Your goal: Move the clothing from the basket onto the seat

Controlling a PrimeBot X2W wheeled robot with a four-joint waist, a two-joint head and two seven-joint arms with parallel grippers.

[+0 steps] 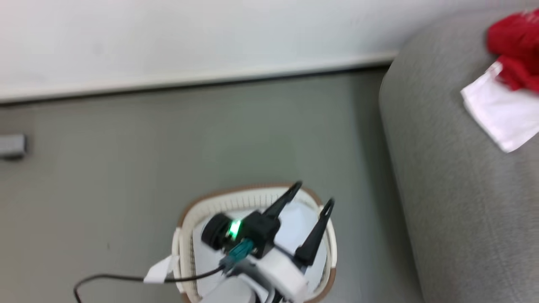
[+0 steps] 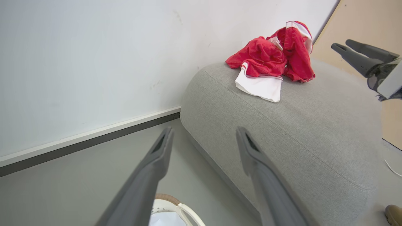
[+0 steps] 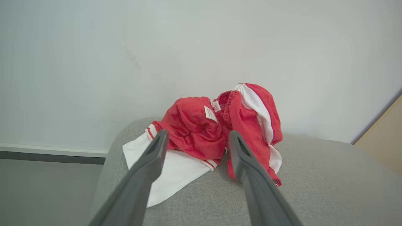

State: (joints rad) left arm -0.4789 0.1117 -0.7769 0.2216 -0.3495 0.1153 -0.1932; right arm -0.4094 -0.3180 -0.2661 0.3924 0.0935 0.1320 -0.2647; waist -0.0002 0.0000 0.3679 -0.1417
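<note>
In the head view, the left gripper [image 1: 313, 194] hangs over the basket [image 1: 236, 192], its two dark fingers spread wide with nothing between them. The basket stands on the grey floor [image 1: 126, 168] just beside the seat [image 1: 454, 181]. The clothing [image 1: 511, 71] lies in a red-and-white heap on top of the seat at the upper right, well apart from the basket. In the left wrist view, the left gripper [image 2: 204, 141] again shows its fingers far apart and empty, with a bit of the basket [image 2: 171, 201] below them at the bottom edge. Beyond them, the clothing [image 2: 267, 59] sits bunched on the rounded end of the seat [image 2: 298, 131], close to the white wall [image 2: 94, 62]. The right gripper [image 2: 343, 44] is in the air at the upper right, above the seat and clear of the heap. In the right wrist view, the right gripper [image 3: 198, 138] points at the clothing [image 3: 191, 122], its fingers standing wide and gripping nothing. The red fabric, with its small white tag and a white panel edged in red stripes, rests on the seat [image 3: 314, 175], against the wall [image 3: 94, 62].
</note>
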